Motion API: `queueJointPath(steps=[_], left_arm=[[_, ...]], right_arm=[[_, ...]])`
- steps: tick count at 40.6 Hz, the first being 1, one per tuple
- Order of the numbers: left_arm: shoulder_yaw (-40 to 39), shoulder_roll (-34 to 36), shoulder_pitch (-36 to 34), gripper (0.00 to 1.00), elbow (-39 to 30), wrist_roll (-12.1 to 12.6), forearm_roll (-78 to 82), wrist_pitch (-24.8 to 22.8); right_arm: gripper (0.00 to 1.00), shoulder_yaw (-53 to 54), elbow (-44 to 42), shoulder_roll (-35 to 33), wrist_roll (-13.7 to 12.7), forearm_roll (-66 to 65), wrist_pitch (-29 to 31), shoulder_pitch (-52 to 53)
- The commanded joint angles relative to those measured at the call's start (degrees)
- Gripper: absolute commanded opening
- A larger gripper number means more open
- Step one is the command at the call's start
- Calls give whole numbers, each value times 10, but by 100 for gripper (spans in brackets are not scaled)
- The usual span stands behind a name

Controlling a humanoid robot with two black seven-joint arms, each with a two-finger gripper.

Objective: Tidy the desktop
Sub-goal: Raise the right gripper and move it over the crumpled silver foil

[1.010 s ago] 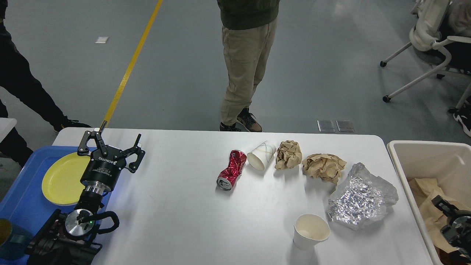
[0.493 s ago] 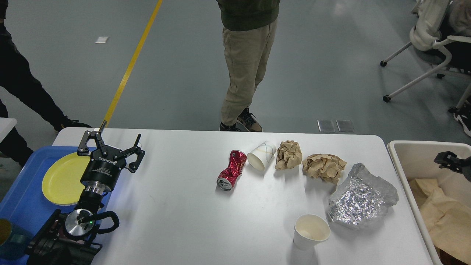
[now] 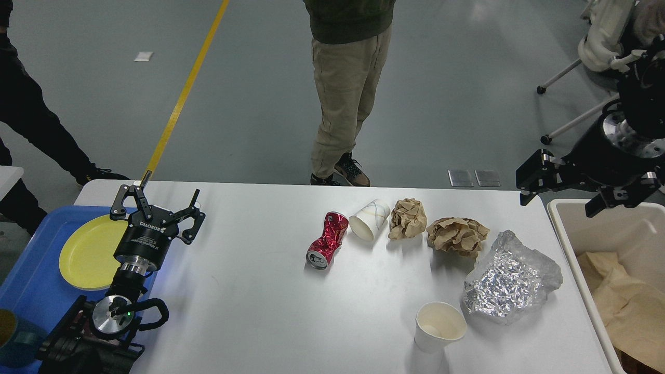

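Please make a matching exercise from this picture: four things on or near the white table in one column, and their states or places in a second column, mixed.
Things:
1. red can
2. yellow plate
3. plain paper cup
4. patterned paper cup

States or places:
A. lying on its side
B. crushed
C. standing upright
D. on the blue tray

Pairs: 1-B, 2-D, 3-C, 4-A

Single head view — high, angled forward and down over the desktop [image 3: 260, 291].
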Motion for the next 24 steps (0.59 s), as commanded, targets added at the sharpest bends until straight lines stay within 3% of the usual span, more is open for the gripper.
queueJointPath(steps=[1,8,24], left_arm=[[0,0,0,96,0,0,0,0],[0,0,0,96,0,0,0,0],[0,0,0,96,0,0,0,0]], right_arm=[[100,25,79,17,-1,1,12,105],[100,68,156,63,0,3,6,186],[100,87,163,75,6,4,13,180]])
